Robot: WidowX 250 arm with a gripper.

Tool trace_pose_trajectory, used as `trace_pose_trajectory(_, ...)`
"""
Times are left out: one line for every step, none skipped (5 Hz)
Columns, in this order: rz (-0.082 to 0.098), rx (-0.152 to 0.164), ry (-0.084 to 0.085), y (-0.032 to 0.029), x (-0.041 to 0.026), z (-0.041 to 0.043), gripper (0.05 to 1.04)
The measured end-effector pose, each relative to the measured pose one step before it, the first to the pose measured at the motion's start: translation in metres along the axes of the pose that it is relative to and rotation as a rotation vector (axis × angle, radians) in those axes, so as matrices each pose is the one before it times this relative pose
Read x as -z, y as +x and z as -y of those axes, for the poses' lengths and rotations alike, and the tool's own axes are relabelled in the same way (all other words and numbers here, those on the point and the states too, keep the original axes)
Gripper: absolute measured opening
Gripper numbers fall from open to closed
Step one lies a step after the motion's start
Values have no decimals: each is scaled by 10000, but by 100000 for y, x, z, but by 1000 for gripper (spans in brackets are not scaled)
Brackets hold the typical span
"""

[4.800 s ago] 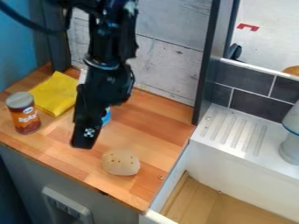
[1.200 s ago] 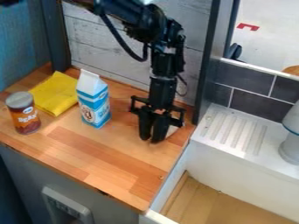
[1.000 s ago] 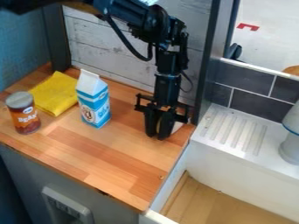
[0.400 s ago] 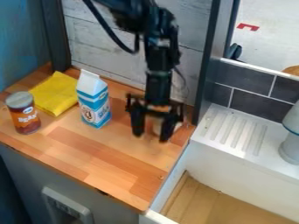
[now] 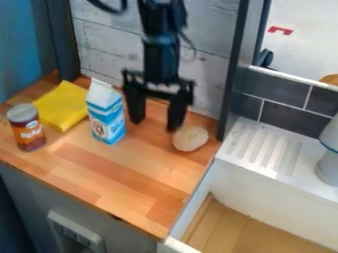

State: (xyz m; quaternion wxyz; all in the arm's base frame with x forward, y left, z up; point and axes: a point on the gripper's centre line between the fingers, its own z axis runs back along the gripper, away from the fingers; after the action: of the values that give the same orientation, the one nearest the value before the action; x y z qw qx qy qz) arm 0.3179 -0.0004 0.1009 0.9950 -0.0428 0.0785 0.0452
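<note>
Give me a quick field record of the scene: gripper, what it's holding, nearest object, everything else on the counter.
gripper: black, open, above the wooden counter
held: nothing
nearest object: pale round item, lying by one fingertip; contact unclear
carton: blue and white, upright, left of the gripper in view
can: brown and orange, upright, near the counter's left side
cloth: yellow, between can and carton, farther back

Surface (image 5: 125, 185): wood, striped grain, bordered by a whitewashed plank wall (image 5: 105, 49) at its back edge and a blue panel (image 5: 20, 44) beyond its left corner. Right side: white sink unit (image 5: 264, 197), ribbed drainboard (image 5: 267, 148), dark grey tiles (image 5: 290, 118) with pale joints. Pale floor (image 5: 307, 24) behind.
</note>
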Motion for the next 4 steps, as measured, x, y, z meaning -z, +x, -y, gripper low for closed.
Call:
trace_pose_trajectory(668, 511, -182, -2957, -3523, -1451, 1001)
trace_pose_trajectory(598, 122, -358, -1733, -2401, -1761, 1001)
trace_pose_trajectory(882, -608, 302, 81, -308, -2798, 1001)
trace_pose_trajectory(-209, -251, 860, 106, 137, -2900, 1001)
